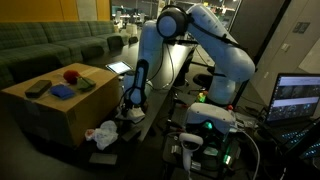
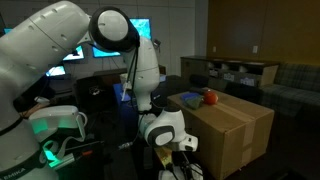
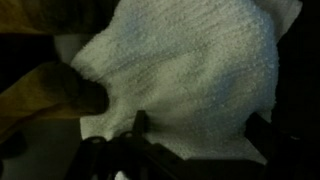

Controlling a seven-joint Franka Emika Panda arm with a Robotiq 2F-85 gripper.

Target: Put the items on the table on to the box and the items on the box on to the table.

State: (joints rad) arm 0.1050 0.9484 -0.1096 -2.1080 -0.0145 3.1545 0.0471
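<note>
A white towel (image 3: 190,70) fills the wrist view, lying right under my gripper (image 3: 200,128). The two dark fingers stand wide apart on either side of the cloth, open. In an exterior view the white cloth (image 1: 103,132) lies low beside the cardboard box (image 1: 50,115), with my gripper (image 1: 130,108) lowered close to it. On the box top sit a red ball (image 1: 70,74), a blue item (image 1: 62,91) and a dark flat item (image 1: 37,88). The box (image 2: 235,125) and the red ball (image 2: 210,97) also show in the other exterior view, behind my gripper (image 2: 168,155).
A green sofa (image 1: 50,45) runs behind the box. A tablet (image 1: 118,68) lies beyond the box. A laptop (image 1: 297,97) and the robot base with green lights (image 1: 210,125) stand beside the arm. Cables hang around the base.
</note>
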